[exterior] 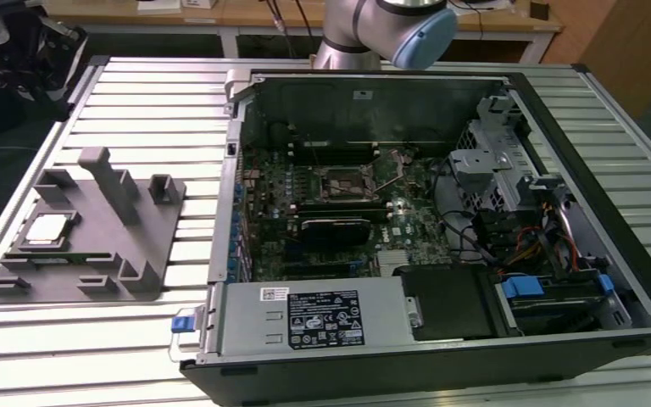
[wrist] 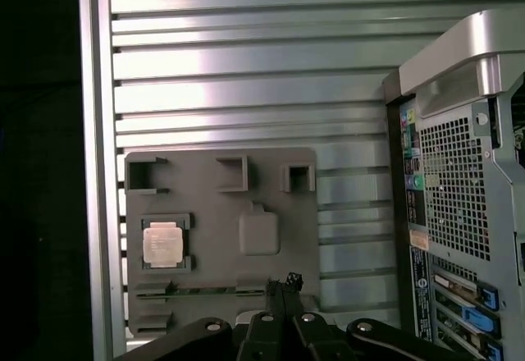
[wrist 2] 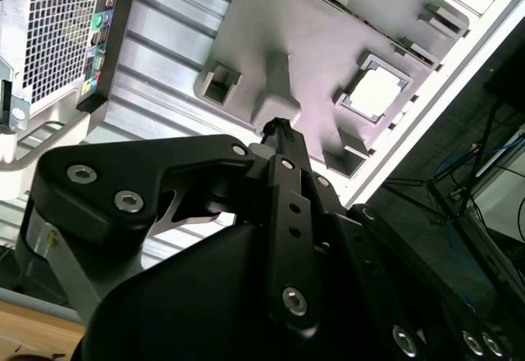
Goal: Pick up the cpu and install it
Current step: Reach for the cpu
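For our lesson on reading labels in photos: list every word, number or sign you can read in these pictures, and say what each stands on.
Nothing reads clearly; every print is too small or blurred.
Black label on the power supply: unreadable.
Small white sticker beside that label: unreadable.
Wall sticker inside the computer case: unreadable.
Print on top of the cpu: unreadable.
Orange sticker on the case's rear panel: unreadable.

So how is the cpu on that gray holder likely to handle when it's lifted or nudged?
The cpu looks like a thin, flat square, so it is probably stiff and light. Its shiny metal top may be slippery. Raised tabs on the gray holder frame it, so it likely won't slide sideways if pushed.
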Available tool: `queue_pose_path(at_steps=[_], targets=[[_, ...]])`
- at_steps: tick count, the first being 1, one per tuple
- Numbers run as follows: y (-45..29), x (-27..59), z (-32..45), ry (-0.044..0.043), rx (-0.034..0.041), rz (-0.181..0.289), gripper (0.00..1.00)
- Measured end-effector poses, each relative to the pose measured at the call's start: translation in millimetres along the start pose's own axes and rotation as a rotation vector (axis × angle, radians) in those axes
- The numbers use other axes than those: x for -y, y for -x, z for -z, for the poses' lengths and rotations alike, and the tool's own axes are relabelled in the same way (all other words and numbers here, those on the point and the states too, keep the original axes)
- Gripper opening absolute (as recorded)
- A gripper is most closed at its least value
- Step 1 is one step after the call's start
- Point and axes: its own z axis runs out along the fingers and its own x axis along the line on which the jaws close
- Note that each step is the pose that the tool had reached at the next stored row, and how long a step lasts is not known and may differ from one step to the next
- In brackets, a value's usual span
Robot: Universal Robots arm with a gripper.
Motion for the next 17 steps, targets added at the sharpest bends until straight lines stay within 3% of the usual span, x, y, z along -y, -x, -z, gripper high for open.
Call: queue_pose_path(at_steps=[17], targets=[[-20.4, 2.4, -13.9, 0.0, 0.0, 0.0, 0.11]])
